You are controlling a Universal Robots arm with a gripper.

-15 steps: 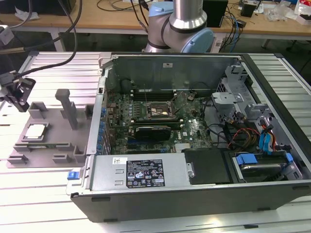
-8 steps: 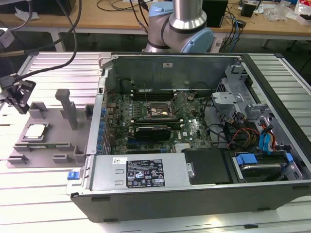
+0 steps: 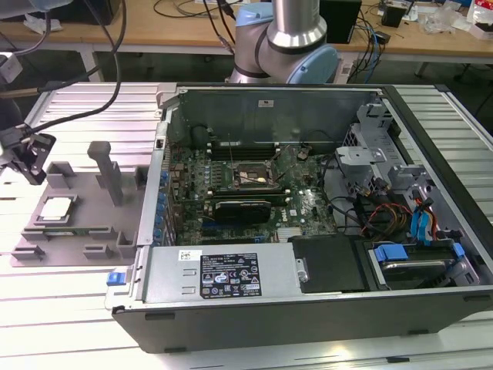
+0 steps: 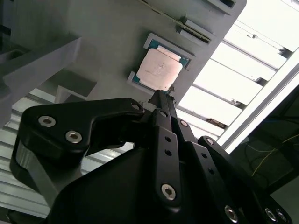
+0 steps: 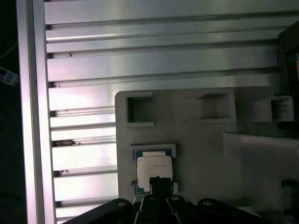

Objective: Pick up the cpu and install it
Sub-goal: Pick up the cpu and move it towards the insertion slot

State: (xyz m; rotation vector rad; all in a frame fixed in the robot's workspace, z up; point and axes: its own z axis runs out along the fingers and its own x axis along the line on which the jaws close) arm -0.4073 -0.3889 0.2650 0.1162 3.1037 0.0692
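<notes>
The cpu (image 3: 58,208) is a flat square chip with a silver-white top. It lies in a recess of the grey holder tray (image 3: 81,196) at the exterior view's left, beside the open computer case. My gripper (image 3: 31,160) hangs above the tray, a little off from the cpu and apart from it. In both wrist views the black fingers meet at a narrow tip (image 4: 159,96) (image 5: 160,180) at the edge of the cpu (image 4: 160,70) (image 5: 154,168), with nothing between them. The dark socket frame (image 3: 250,176) sits on the motherboard inside the case.
The open case (image 3: 308,223) holds a long black card (image 3: 243,209), cables, a drive cage (image 3: 416,262) and a power supply (image 3: 223,271). Upright grey posts (image 3: 105,166) rise from the holder tray near the cpu. The arm's base (image 3: 289,42) stands behind the case.
</notes>
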